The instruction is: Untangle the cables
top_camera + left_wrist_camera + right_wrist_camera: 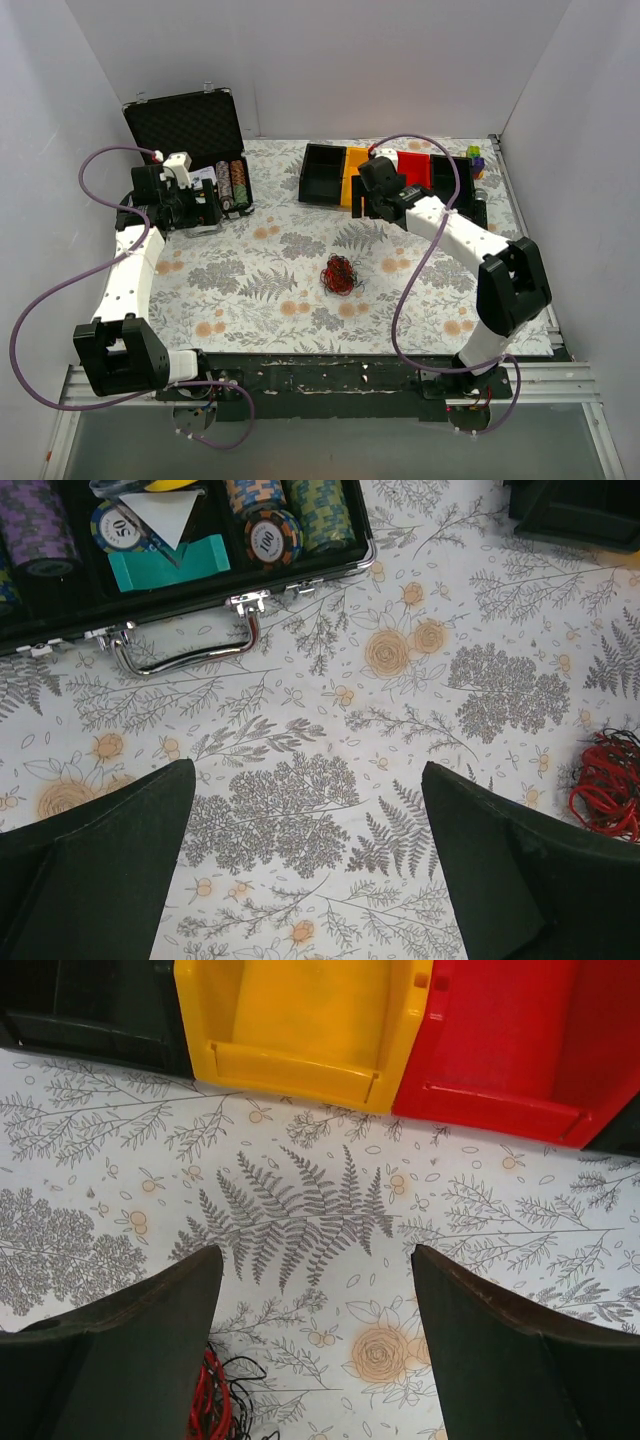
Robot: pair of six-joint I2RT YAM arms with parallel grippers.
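Red and dark hair-thin cables [341, 274] lie bunched in one knot mid-table on the floral cloth [270, 290], between the two arms and touching neither. The left gripper [307, 780] hangs with its jaws spread wide and nothing between them, just in front of the open poker-chip case [60, 615], where a "50" chip [118, 527] and a "100" chip [272, 537] can be read. The right gripper [317, 1260] is likewise wide apart and empty, near the yellow bin [300, 1020] and red bin [500, 1040].
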